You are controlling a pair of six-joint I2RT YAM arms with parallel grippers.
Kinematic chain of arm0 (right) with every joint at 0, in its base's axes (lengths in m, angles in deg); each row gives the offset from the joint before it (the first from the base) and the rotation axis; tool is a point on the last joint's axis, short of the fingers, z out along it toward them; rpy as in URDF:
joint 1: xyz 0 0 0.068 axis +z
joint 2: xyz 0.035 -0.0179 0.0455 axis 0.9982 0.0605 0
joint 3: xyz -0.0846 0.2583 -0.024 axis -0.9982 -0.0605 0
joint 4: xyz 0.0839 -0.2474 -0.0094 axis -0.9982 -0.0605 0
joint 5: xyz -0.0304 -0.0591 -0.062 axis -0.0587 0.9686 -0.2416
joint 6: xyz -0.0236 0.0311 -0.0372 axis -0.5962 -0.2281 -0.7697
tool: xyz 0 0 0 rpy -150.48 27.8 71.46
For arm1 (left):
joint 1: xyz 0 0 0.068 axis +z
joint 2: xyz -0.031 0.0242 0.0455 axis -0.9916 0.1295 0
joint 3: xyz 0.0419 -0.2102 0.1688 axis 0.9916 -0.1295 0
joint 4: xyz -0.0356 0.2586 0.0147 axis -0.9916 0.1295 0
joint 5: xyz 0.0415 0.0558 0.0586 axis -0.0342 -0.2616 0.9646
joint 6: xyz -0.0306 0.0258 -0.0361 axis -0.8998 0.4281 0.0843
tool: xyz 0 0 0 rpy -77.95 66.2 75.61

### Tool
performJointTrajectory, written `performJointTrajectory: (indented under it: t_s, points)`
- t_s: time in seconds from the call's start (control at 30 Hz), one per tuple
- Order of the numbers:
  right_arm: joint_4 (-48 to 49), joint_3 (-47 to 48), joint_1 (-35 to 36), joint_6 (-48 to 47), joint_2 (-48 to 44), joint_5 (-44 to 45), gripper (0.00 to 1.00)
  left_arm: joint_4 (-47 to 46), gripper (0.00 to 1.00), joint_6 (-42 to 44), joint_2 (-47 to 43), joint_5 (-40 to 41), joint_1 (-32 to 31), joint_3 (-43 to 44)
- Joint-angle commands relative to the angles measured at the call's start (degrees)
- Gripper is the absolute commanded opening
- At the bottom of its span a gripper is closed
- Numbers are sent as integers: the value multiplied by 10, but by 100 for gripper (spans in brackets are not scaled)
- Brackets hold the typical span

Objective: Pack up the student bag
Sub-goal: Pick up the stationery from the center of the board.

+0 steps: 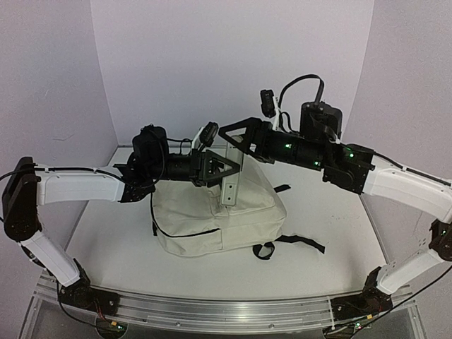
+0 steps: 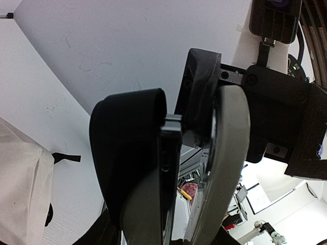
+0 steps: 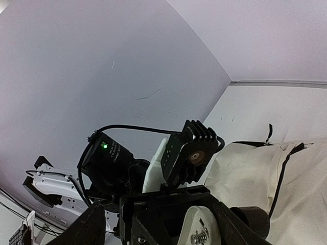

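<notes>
Nearest me, one student bag (image 1: 212, 219) lies flat on the white surface (image 1: 106, 261). It is cream woven canvas, soft and lumpy, with black zip trim. Its long axis runs left to right, and black straps (image 1: 300, 244) trail off its right end. Over the bag's far edge, one thin, rigid flat slab (image 1: 229, 187) hangs near upright between my left fingers (image 1: 230, 168). It lies against at least one finger, but I cannot tell if they are clenched. Just beyond, the right fingers (image 1: 227, 131) show side-on, and I cannot tell their state either.
</notes>
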Motion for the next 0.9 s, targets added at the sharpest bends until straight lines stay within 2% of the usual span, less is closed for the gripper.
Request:
performJointTrajectory:
  t_s: [0.0,0.13,0.43,0.6,0.73,0.87]
  points:
    - [44,50,-27,-19,2,152,73,-31,13,6,-9,-59,-6,29]
    - [47,55,-29,1,5,167,81,-32,12,4,-6,-62,-6,29]
    - [55,65,-35,21,9,120,84,-33,13,7,-4,-58,-4,25]
    - [47,63,-37,-15,19,86,89,-38,13,-13,-8,-46,14,20]
    - [31,40,-38,-51,45,76,92,-1,13,-23,-19,-28,57,5]
    - [33,18,-38,-93,70,61,98,5,19,-18,-11,-64,81,1]
